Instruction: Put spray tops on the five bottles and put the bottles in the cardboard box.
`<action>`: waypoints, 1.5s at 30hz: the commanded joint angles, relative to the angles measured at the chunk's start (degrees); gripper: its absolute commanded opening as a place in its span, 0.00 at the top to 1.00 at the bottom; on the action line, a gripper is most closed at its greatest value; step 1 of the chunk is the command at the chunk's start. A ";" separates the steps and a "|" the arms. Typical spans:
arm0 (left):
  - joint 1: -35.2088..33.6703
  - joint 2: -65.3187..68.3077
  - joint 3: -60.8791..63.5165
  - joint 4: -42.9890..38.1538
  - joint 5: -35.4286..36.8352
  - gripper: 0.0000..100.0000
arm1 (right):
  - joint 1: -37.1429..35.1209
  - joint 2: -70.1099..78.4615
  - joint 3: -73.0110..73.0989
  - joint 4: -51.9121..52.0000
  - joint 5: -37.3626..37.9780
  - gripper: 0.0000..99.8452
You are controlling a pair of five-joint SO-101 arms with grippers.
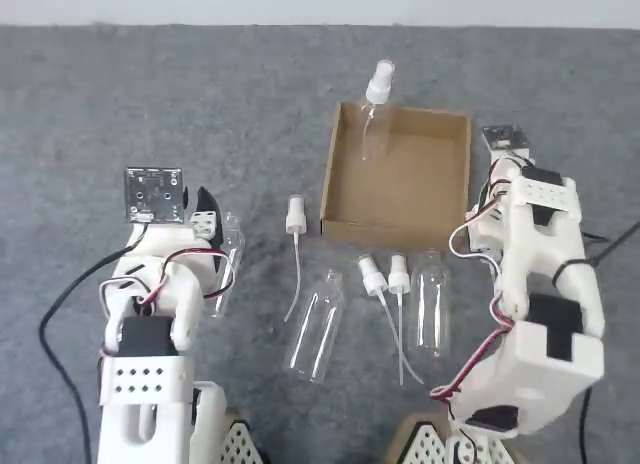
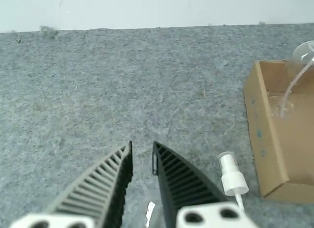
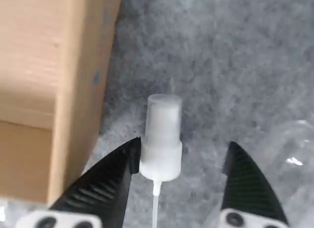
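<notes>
In the high view, a cardboard box (image 1: 395, 232) is seen on the grey tabletop (image 1: 150, 94), and a capped bottle (image 1: 372, 124) stands upright inside it by the far wall. The left tool (image 1: 208, 219) is placed well left of the box, with a leftmost bottle (image 1: 232, 254) lying just beside it. A lone spray top (image 1: 295, 216) lies near the box's left corner. In front of the box are laid a middle bottle (image 1: 315, 329), paired spray tops (image 1: 372, 274), and a rightmost bottle (image 1: 431, 304).

In the left wrist view, the left tool (image 2: 142, 154) is seen with a narrow gap between its jaw tips, and tabletop is visible through the gap. The lone spray top (image 2: 231, 178) lies beside the box (image 2: 265, 134).

In the right wrist view, the right tool (image 3: 184, 145) is held wide apart, with a spray top (image 3: 162, 134) between the jaws and close to one tip. The box (image 3: 73, 66) is just beside it.
</notes>
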State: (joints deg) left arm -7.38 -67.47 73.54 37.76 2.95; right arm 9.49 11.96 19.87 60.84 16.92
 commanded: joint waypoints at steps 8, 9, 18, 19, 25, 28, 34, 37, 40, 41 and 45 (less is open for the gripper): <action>0.26 -1.14 -0.57 -1.58 0.35 0.95 | -0.48 -0.57 -1.49 -1.27 0.53 0.93; 0.26 -1.14 -0.57 -1.58 0.35 0.95 | -0.48 -1.10 -2.20 -0.31 0.53 0.94; 0.26 -1.14 -0.57 -1.58 0.26 0.95 | -1.01 -13.76 -11.96 13.67 -2.02 0.95; 0.26 -1.14 -0.57 -1.58 0.26 0.95 | -1.19 -15.52 -12.84 14.90 -2.64 0.95; 0.26 -1.14 -0.57 -1.58 0.26 0.95 | -11.03 -23.87 -18.99 22.99 -7.03 0.95; 0.18 -1.14 -0.57 -1.58 0.26 0.95 | -19.74 -24.92 -22.68 25.89 -10.11 0.95; -0.09 -1.14 -0.57 -1.58 0.35 0.95 | -36.44 -19.56 -29.19 24.92 -18.20 0.95; -0.18 -1.14 -0.66 -1.58 0.35 0.95 | -42.42 -14.02 -32.09 21.58 -23.56 0.95; -0.26 -1.14 -0.75 -1.58 0.35 0.95 | -46.90 -7.78 -34.73 16.84 -28.84 0.95; -0.26 -1.14 -0.75 -1.58 0.26 0.95 | -48.04 -5.67 -35.69 15.34 -30.33 0.95; -0.26 -1.14 -0.75 -1.58 0.18 0.95 | -51.12 1.80 -39.03 12.09 -36.22 0.95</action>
State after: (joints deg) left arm -7.47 -67.47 73.54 37.76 2.95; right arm -39.74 11.78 -14.07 75.69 -14.99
